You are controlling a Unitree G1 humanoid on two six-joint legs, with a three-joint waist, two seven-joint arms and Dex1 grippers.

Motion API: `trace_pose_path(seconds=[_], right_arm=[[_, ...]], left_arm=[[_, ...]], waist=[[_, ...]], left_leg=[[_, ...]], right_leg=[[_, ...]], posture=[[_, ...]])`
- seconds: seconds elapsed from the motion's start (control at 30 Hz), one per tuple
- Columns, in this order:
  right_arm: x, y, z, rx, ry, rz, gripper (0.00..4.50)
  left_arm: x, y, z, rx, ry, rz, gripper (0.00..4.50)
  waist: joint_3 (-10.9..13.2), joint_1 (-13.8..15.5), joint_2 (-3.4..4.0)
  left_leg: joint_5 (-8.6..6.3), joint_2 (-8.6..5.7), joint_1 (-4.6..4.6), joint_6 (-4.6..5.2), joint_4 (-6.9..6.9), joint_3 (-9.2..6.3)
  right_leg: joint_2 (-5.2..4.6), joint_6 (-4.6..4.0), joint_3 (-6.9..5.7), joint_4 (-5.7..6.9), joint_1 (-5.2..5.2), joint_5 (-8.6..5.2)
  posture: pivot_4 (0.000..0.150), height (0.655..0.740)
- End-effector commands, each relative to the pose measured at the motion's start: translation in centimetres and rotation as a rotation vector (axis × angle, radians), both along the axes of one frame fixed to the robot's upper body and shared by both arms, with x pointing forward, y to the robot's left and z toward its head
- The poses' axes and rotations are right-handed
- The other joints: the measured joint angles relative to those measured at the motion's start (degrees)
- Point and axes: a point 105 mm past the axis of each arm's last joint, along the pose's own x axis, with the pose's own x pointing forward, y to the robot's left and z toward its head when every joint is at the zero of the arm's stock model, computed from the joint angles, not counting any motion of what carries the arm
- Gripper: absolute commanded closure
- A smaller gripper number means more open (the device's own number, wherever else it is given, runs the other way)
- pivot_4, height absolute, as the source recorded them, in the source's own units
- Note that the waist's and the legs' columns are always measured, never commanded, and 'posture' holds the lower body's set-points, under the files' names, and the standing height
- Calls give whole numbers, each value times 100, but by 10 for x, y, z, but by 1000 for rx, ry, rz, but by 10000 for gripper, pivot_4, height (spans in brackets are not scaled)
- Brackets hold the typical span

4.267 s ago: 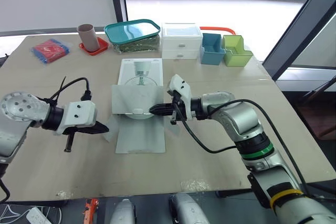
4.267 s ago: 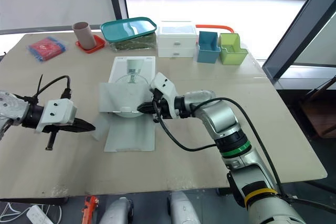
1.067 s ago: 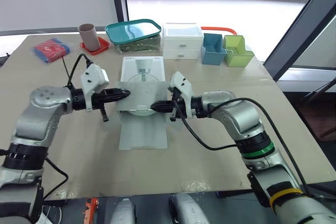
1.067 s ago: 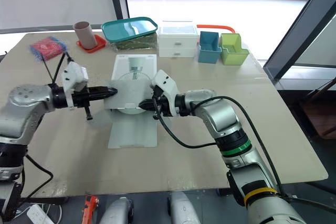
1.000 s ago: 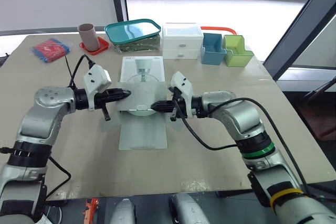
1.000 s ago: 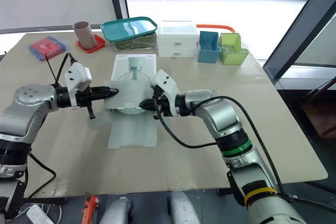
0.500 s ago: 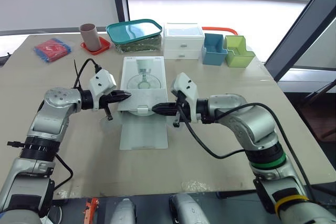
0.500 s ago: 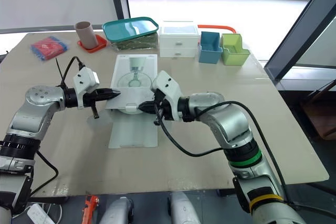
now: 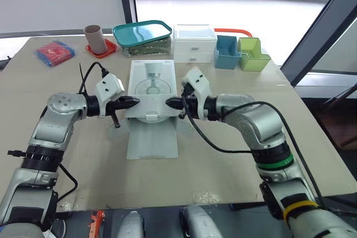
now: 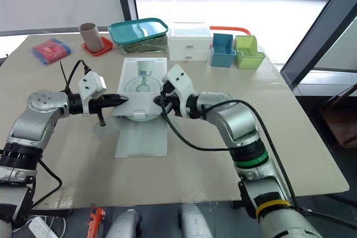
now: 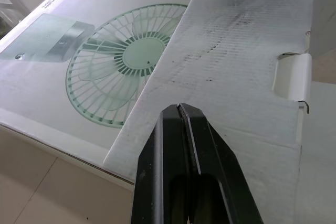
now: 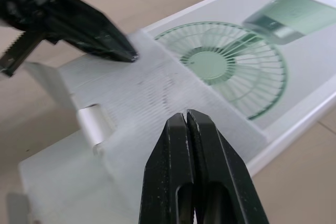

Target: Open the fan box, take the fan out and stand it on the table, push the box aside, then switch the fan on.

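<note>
We find the fan box [image 9: 150,85] lying flat at the middle of the desk [image 9: 223,154], with an opened flap [image 9: 152,137] spread on the desk toward the near edge. The left gripper [image 9: 135,102] is at the box's left side and the right gripper [image 9: 169,103] at its right, their tips facing each other across it. Behind the box, along the far edge, we count from left to right: a packet [image 9: 54,52], a cup [image 9: 93,34] on a coaster [image 9: 106,52], a lidded container [image 9: 141,32], a drawer unit [image 9: 193,43], a bin [image 9: 225,53] and a second bin [image 9: 252,55] just beside it.
</note>
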Motion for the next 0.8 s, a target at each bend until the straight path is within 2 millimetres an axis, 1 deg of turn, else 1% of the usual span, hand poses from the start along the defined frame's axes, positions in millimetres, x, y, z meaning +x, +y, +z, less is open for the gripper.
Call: trace_pose_path(seconds=[0.03, 0.13, 0.2, 0.33, 0.4, 0.5, 0.57, 0.67, 0.8], right_arm=[[4, 0, -1, -28, -38, 8, 44533], [-3, 2, -8, -45, -10, 56, 44533], [-10, 3, -14, -65, 2, 102, 44533], [-8, 2, -20, -80, 6, 97, 44533], [-8, 2, -22, -85, 8, 99, 44533], [-8, 3, -22, -84, 8, 101, 44533], [-7, 2, -23, -87, 6, 97, 44533], [-6, 3, -22, -84, 6, 100, 44533], [-6, 4, -23, -84, 3, 103, 44533]], left_arm=[[-4, 4, 9, -8, -38, 14, 45000], [-5, 5, 12, -10, -47, 21, 45000], [-7, 9, 20, -16, -68, 30, 45000], [-14, 14, 35, -43, -100, 42, 45000], [-23, 15, 42, -44, -117, 26, 45000], [-47, 8, 55, -88, -106, -50, 45000], [-62, 6, 53, -72, -75, -84, 45000], [-85, 8, 32, 14, 23, -114, 45000], [-109, 10, 11, 33, 156, -126, 45000]], waist=[[0, 1, 0], [0, 2, 0], [0, 1, 0], [0, -7, 0], [0, -10, 0], [0, -12, 0], [0, -19, 0], [0, -23, 0], [1, -40, 1]], left_leg=[[0, 0, 0, 0, 0, 0], [0, 0, -1, 0, -1, 0], [-1, 1, -2, 1, -2, -1], [-1, 1, -2, 1, -3, -4], [-1, 2, -2, 1, -2, -6], [-1, 3, -1, 1, -2, -8], [-1, 4, -2, 1, -3, -7], [-1, 4, -2, 1, -3, -10], [-1, 5, 6, 1, -8, -8]], right_leg=[[0, 0, 0, 0, 0, 0], [-1, 0, -1, -1, -1, 0], [-1, 0, -2, -1, -3, 0], [0, 0, -4, 0, -3, 0], [2, -1, -6, 0, -3, 0], [1, -1, -6, 0, -2, 0], [1, 0, -6, 0, -2, 0], [1, 0, -10, 0, 0, -1], [3, -3, -5, 1, 1, -3]], posture=[[1500, 7400], [1500, 7400], [1500, 7400], [1500, 7400], [1500, 7400], [1500, 7400], [1500, 7400], [1500, 7400], [1500, 7400]])
